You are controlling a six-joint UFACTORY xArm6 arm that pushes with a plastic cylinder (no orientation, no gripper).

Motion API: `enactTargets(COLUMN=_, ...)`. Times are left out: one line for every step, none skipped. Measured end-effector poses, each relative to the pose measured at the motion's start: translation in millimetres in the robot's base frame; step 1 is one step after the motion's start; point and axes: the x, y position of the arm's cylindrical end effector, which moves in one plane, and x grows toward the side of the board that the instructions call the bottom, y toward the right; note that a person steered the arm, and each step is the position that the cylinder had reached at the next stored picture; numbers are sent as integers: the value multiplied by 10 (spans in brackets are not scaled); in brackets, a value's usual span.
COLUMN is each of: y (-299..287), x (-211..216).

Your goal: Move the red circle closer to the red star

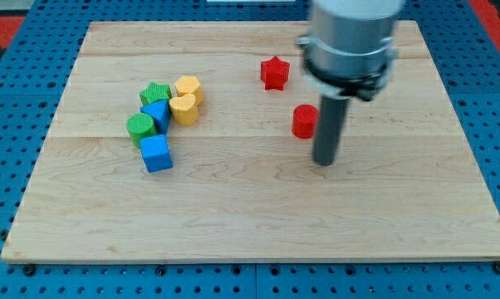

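Observation:
The red circle (304,121) stands on the wooden board (250,208) right of centre. The red star (274,72) lies up and to the left of it, a short gap apart. My tip (324,162) is down on the board just right of and below the red circle. The rod's side is close to or touching the circle's right edge. The arm's grey body (350,41) hangs over the board's upper right.
A cluster lies at the view's left: a green star (155,94), a yellow hexagon (188,87), a yellow heart (183,109), a blue triangle (157,114), a green circle (140,127) and a blue cube (157,154).

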Motion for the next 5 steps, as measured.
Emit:
enactTargets(y=-528, x=-618)
enactTargets(y=-390, x=-450)
enactTargets(y=-711, x=-444)
enactTargets(y=-737, x=-829)
enactTargets(y=-666, x=-1194)
